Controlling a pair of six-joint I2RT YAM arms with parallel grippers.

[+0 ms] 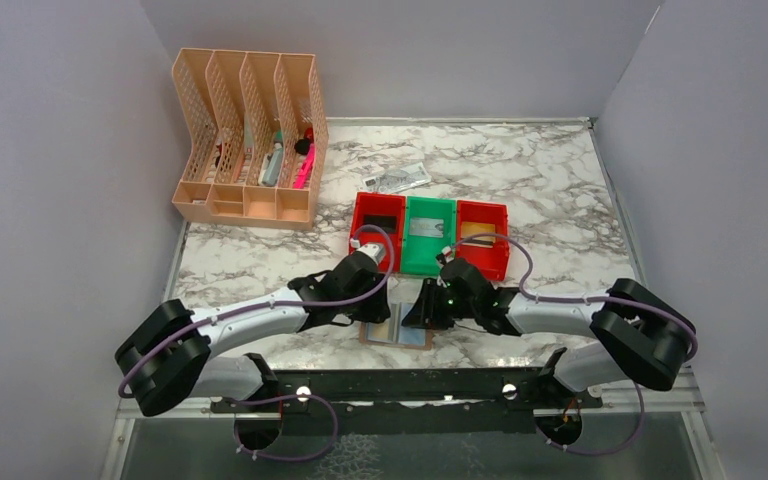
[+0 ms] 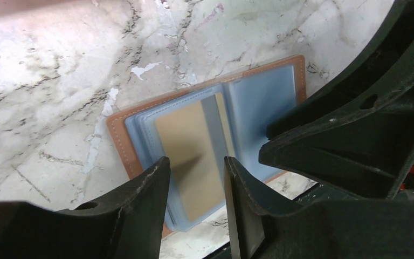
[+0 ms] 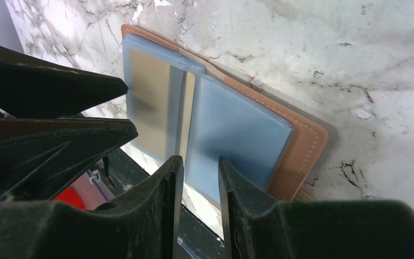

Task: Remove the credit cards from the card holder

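The card holder (image 1: 400, 336) lies open on the marble near the table's front edge, tan-brown outside with two blue-grey panels. A gold-toned credit card (image 2: 188, 148) sits in its left panel, also seen as the credit card (image 3: 151, 102) from the right wrist. The other panel (image 3: 237, 129) shows no card. My left gripper (image 2: 195, 164) hovers over the gold card, open, with nothing between its fingers. My right gripper (image 3: 199, 162) hangs over the holder's other panel, narrowly open and empty. In the top view, the left gripper (image 1: 382, 303) and the right gripper (image 1: 426, 305) stand close together above the holder.
A red bin (image 1: 377, 225), a green bin (image 1: 429, 235) and a second red bin (image 1: 483, 238) stand in a row just behind the grippers. A crumpled paper note (image 1: 397, 179) lies behind them. A peach desk organiser (image 1: 250, 140) fills the back left.
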